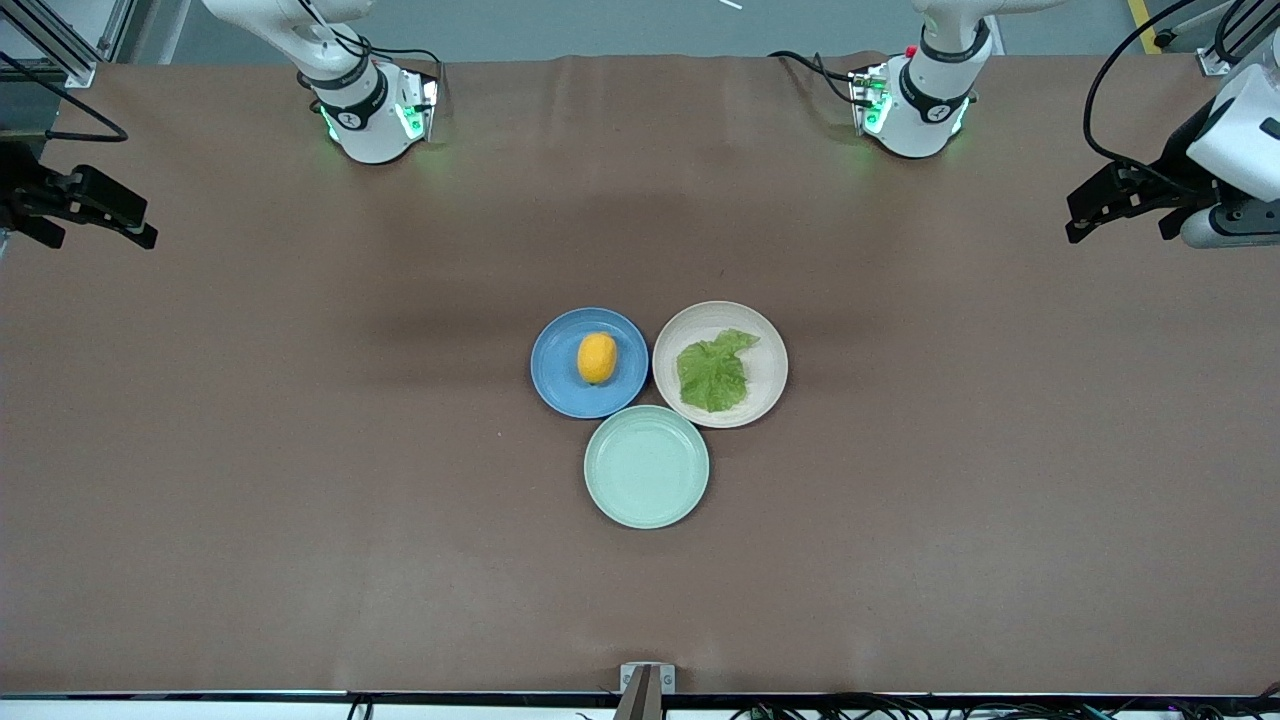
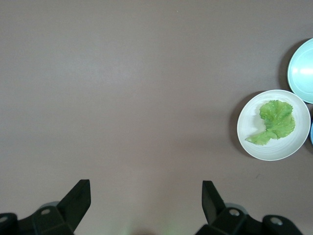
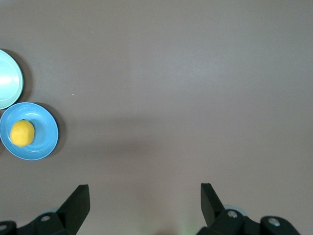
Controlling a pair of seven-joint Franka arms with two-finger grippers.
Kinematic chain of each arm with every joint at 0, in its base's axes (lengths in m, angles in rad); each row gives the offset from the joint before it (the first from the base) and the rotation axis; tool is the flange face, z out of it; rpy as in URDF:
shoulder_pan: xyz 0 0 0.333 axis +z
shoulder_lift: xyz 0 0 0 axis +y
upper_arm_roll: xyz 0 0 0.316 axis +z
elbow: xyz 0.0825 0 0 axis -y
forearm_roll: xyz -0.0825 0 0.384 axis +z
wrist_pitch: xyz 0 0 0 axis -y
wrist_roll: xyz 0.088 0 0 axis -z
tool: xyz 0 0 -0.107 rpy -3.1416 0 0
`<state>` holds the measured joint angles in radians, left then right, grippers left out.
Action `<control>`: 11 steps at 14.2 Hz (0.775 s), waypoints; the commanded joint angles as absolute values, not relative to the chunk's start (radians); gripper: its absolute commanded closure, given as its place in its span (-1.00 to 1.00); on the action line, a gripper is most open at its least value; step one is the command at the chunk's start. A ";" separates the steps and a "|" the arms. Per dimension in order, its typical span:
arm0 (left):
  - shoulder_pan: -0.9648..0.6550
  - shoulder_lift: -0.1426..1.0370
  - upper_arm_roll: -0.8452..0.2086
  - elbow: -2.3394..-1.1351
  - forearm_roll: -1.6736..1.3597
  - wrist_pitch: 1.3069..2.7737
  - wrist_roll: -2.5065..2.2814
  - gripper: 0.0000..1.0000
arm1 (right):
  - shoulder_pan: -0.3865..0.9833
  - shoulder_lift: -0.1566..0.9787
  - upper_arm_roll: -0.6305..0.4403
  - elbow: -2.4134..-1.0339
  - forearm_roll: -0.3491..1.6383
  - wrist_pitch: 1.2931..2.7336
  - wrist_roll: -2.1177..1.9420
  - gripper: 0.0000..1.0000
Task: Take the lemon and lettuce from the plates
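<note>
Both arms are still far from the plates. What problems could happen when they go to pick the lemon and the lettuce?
1. The lemon is rounded and lies loose on the blue plate; it may roll away from closing fingers.
2. The lettuce lies flat on the cream plate, so fingers may scrape the plate or drag it.
3. The plates touch each other and the mint plate; the open left gripper and right gripper could crowd each other.

Three plates [image 1: 560, 385], one lemon [image 1: 597, 358], one lettuce [image 1: 714, 372]
</note>
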<state>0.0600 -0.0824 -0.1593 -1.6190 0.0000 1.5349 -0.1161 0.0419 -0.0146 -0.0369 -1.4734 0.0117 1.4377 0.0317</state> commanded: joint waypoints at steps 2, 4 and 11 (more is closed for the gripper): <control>0.064 -0.078 -0.163 -1.598 -0.015 1.513 -0.107 -1.00 | 0.021 -0.005 -0.021 -1.454 -0.005 1.433 0.023 -1.00; 0.063 -0.078 -0.163 -1.595 -0.006 1.513 -0.118 -1.00 | 0.023 -0.005 -0.020 -1.453 -0.003 1.433 0.026 -1.00; 0.051 -0.028 -0.175 -1.608 -0.018 1.496 -0.230 -1.00 | 0.086 -0.002 -0.009 -1.434 0.044 1.433 0.040 -1.00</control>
